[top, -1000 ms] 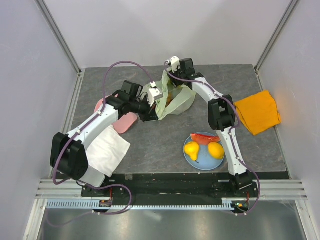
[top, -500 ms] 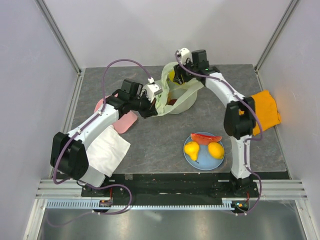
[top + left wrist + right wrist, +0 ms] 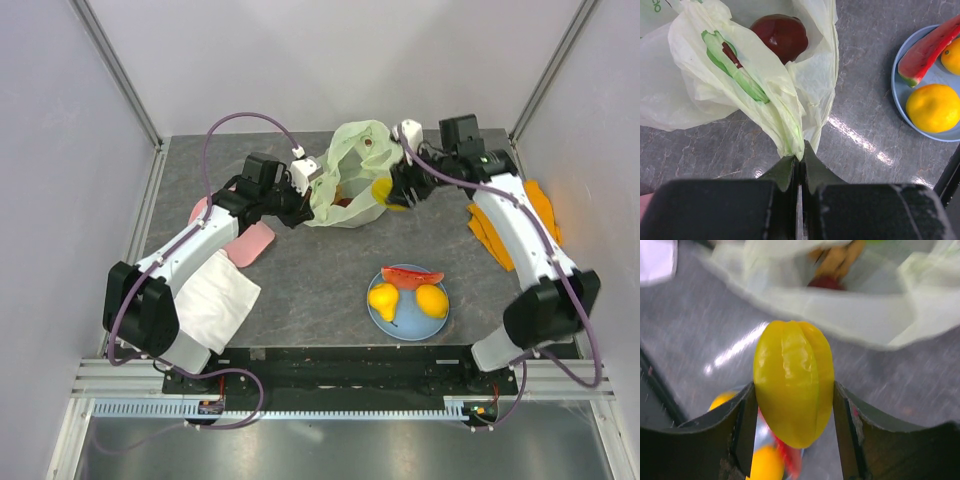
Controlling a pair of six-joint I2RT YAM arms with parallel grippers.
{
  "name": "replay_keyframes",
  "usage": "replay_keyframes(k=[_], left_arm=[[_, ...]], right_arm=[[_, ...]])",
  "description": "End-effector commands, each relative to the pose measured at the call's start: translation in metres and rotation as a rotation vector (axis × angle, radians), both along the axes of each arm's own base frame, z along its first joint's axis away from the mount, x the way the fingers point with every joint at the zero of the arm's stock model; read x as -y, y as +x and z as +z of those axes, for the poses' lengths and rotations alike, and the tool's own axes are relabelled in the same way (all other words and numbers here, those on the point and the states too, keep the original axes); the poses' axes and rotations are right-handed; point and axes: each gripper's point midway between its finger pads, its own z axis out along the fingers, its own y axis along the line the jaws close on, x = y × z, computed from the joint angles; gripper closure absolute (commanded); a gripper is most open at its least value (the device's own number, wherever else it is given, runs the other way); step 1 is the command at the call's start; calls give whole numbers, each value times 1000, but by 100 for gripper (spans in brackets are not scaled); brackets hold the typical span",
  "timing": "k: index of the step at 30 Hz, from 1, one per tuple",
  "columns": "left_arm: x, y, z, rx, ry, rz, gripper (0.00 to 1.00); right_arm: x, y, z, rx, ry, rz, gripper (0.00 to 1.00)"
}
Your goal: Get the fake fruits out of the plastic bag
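Right hand (image 3: 794, 396) gripping yellow fruit (image 3: 792, 365), left hand (image 3: 799, 152) pinching plastic bag (image 3: 757, 87)

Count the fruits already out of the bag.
4. A watermelon slice, a yellow pear and a round yellow fruit lie on the blue plate; a yellow starfruit is in the right gripper. More sit inside the bag, partly hidden.

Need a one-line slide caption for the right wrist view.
Right gripper clamps a ridged yellow fruit outside the plastic bag, a dark red fruit visible inside.

The plastic bag (image 3: 700, 85) partly hides a dark red fruit (image 3: 782, 32).
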Motion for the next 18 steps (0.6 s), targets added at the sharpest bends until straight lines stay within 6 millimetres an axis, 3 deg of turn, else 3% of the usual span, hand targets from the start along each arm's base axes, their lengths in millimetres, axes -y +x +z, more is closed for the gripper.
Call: replay_keyframes(k=[1, 2, 5, 8, 14, 18], left_arm=[[4, 11, 23, 54, -48, 24, 98], [4, 11, 23, 54, -49, 23, 99], [5, 12, 20, 49, -50, 22, 98], [8, 13, 20, 44, -60, 18, 98], [9, 14, 19, 41, -55, 10, 98], [5, 13, 15, 49, -34, 9, 98]], right_arm=[[32, -120, -24, -101, -167, 239, 60], [43, -146, -34, -103, -203, 260, 60], [68, -196, -61, -99, -318, 388, 60], [81, -226, -86, -123, -378, 493, 60], [87, -239, -119, -35, -470, 686, 59], [70, -234, -135, 84, -539, 839, 58]])
